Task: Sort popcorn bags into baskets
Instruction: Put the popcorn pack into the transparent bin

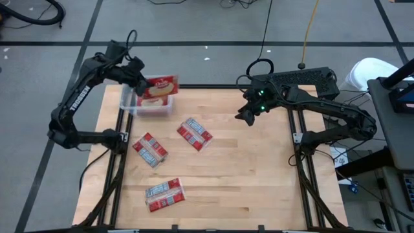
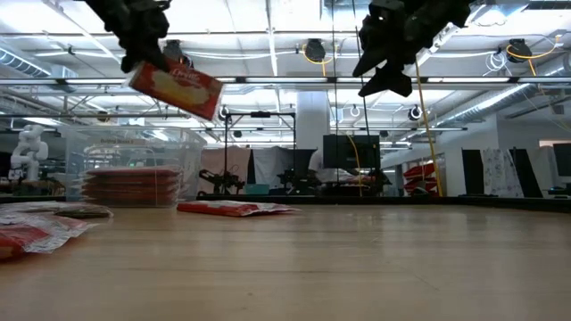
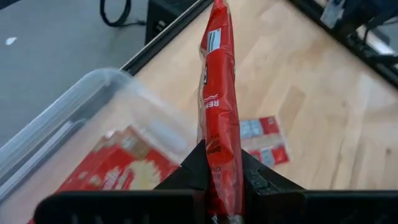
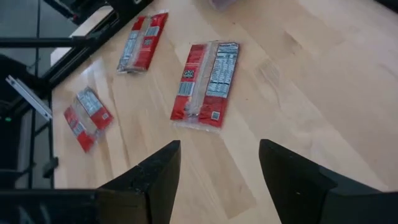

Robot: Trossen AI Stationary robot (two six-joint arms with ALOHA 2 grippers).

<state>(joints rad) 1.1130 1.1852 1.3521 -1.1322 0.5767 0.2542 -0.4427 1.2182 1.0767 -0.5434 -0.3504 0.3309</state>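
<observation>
Left claw (image 1: 143,84) gripped red flat popcorn bag (image 1: 159,87) above clear plastic basket (image 1: 129,103); next, release. Right claw (image 1: 249,114) open, idle.

A pale wooden surface (image 1: 246,168) with a butcher-block grain fills the middle of the high view, edged by a black metal frame (image 1: 304,175) at three and nine o'clock. Around it lies a grey floor (image 1: 194,22) crossed by dark lines, with black cables (image 1: 39,13) coiled at eleven o'clock and a yellow cable (image 1: 310,29) running down from one o'clock. A white rounded object (image 1: 372,71) sits at two o'clock, off the surface. The low view looks level into a workshop hall: ceiling light strips (image 2: 268,40) overhead, a dark monitor (image 2: 352,152) at centre, and a white robot figure (image 2: 27,147) at nine o'clock.
</observation>
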